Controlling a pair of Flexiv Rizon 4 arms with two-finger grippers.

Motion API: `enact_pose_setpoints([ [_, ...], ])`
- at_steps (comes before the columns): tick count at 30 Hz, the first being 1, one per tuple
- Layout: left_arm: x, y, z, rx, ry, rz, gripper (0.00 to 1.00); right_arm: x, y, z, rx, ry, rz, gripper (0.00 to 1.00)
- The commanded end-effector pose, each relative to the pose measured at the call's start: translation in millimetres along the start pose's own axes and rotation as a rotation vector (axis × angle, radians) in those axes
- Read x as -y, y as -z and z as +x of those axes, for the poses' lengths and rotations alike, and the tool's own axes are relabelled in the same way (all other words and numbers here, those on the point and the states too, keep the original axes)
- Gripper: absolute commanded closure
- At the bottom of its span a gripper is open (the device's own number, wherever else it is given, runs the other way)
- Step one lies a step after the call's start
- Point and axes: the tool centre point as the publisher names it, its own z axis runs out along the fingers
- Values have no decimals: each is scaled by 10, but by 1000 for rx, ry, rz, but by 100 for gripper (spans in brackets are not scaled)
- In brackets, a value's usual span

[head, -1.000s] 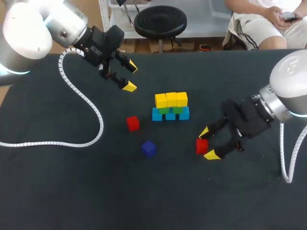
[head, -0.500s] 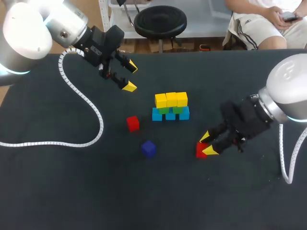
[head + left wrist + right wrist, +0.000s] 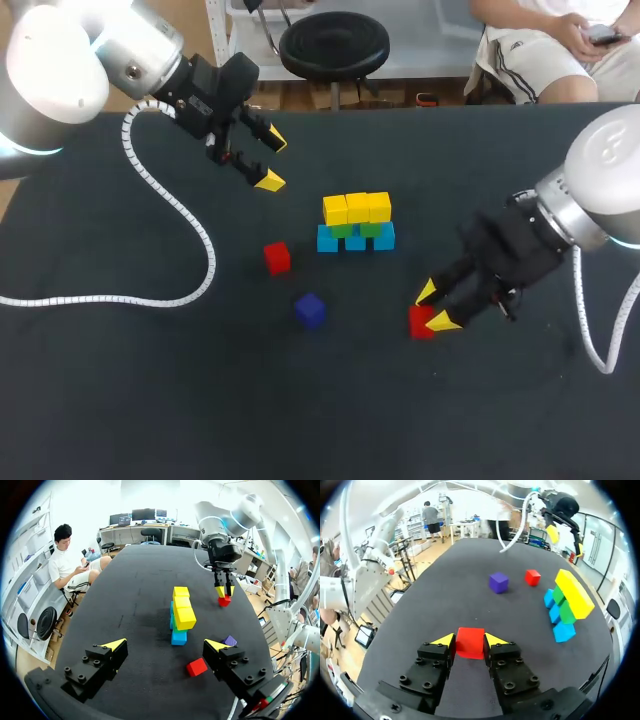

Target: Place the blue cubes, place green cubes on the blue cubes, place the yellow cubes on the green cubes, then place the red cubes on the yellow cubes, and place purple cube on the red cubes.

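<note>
A: While the right gripper (image 3: pixel 470 641) pinches the red cube (image 3: pixel 470 646) from 2 sides, low over the table (image 3: pixel 445 597), what does this step need?

B: A straight lift first, I judge. The cube sits square between the yellow tips, so the narrow grip should carry it without twisting. Whether it is clear of the table yet, I cannot tell.

A: What lies ahead of it?

B: The purple cube (image 3: pixel 498 582) comes next, then the second red cube (image 3: pixel 532 577) just beyond it. Both are loose and well apart from the stack. A direct swing toward the stack should miss them.

A: And the stack?

B: It has 3 blue cubes (image 3: pixel 555 616) in a row at the base, 2 green cubes (image 3: pixel 563 606) showing on them, and 3 yellow cubes (image 3: pixel 576 594) on top. The held cube belongs on the yellow row. Approach from above, lower it flat, and open only once it rests, since a sideways nudge could push the yellow cubes off the green.

A: The left gripper (image 3: pixel 268 160)?

B: It is farthest off, beyond the stack, hanging above the table. Its fingers are spread wide with nothing between them.
</note>
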Motion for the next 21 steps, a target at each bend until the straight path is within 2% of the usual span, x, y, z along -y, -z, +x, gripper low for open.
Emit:
enact_pose_setpoints([
  [1, -22, 1, -6, -4, 1, 5, 0, 53, -51, 21, 1, 7, -33, 100],
  [17, -22, 1, -6, -4, 1, 5, 0, 81, -85, 112, -5, -21, -43, 100],
  [19, -22, 1, -6, -4, 1, 5, 0, 81, -86, 110, -9, -36, -37, 70],
  [20, -22, 1, -6, -4, 1, 5, 0, 83, -84, 109, -11, -40, -33, 0],
  [21, -22, 1, -6, -4, 1, 5, 0, 85, -79, 106, -9, -45, -32, 0],
])
